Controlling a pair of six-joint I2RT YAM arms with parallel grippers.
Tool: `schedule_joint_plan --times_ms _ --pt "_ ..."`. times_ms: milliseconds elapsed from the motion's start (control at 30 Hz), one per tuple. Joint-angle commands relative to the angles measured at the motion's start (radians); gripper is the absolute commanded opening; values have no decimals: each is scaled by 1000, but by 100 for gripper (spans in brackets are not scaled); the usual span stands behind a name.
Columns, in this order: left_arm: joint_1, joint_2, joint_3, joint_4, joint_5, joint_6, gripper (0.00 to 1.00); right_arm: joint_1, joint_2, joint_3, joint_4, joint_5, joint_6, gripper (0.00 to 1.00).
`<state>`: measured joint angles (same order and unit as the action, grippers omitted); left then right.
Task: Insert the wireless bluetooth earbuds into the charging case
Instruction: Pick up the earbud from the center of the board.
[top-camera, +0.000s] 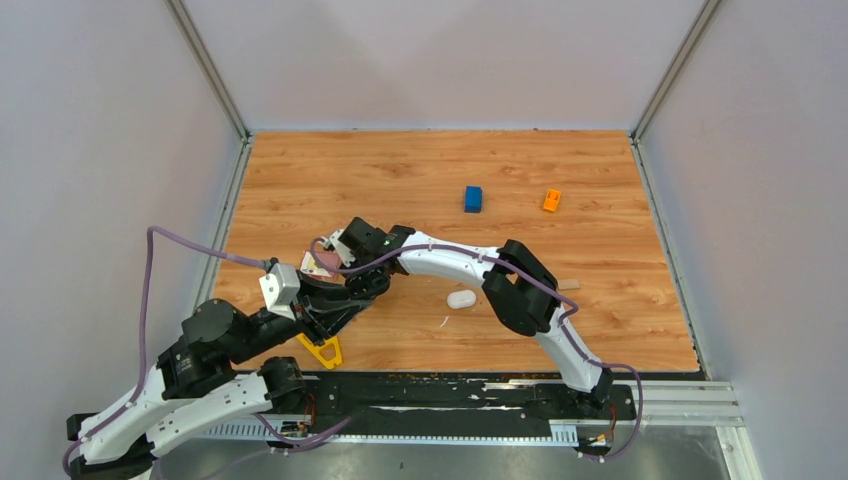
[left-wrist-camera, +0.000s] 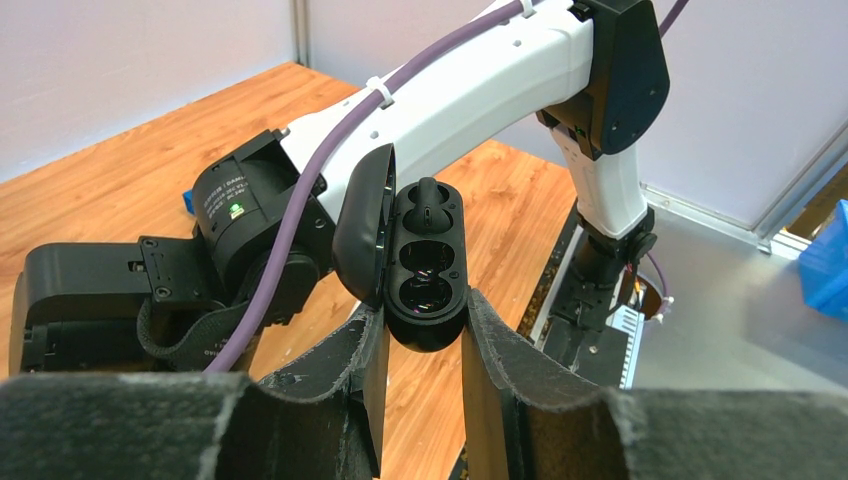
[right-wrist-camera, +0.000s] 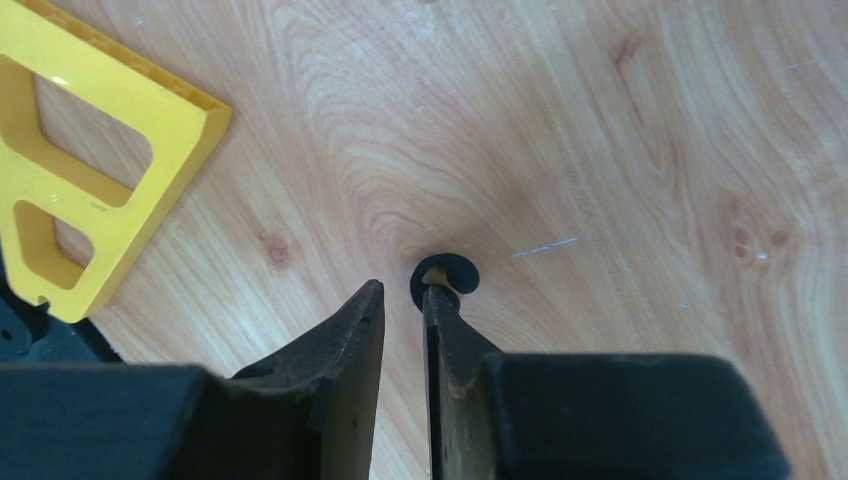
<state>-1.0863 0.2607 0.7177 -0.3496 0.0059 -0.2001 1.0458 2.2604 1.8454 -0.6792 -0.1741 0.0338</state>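
My left gripper (left-wrist-camera: 423, 303) is shut on a black charging case (left-wrist-camera: 428, 262) and holds it above the table with its lid (left-wrist-camera: 362, 225) swung open to the left. A black earbud (left-wrist-camera: 428, 203) seems to sit in the case's upper end, and the two glossy hollows below it look empty. In the top view the left gripper (top-camera: 345, 298) sits over my right gripper. My right gripper (right-wrist-camera: 403, 290) points down at the wood, its jaws a narrow gap apart with nothing between them. A small black earbud (right-wrist-camera: 446, 272) lies at the tip of its right finger. No white earbuds show.
A yellow plastic frame (right-wrist-camera: 100, 180) lies left of the right gripper and near the front edge (top-camera: 322, 350). A white oval case-like object (top-camera: 461, 299) lies mid-table. A blue brick (top-camera: 473, 198) and an orange brick (top-camera: 551, 200) sit far back. My right forearm (left-wrist-camera: 470, 90) crosses behind the case.
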Motion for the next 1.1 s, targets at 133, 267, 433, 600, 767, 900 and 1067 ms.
schedule_joint_plan --times_ms 133,267,433,600,767,900,1067 --pt "-4 3 13 29 -3 -13 0 -12 -13 0 1 150 -29 20" --pt "-3 3 11 29 -3 -13 0 -13 -15 -2 0 158 -56 20" --pt "-3 5 11 30 1 -15 0 -12 -17 -4 5 174 -63 17" --pt "-4 5 9 28 2 -13 0 -14 -21 -2 4 247 -77 14" --pt "-4 5 4 34 1 -13 0 -22 -42 -17 11 260 -92 5" --pt "-3 6 0 44 5 -15 0 -31 -62 -34 19 259 -111 0" --pt "-3 4 3 37 9 -11 0 -76 -143 -88 33 131 -154 0"
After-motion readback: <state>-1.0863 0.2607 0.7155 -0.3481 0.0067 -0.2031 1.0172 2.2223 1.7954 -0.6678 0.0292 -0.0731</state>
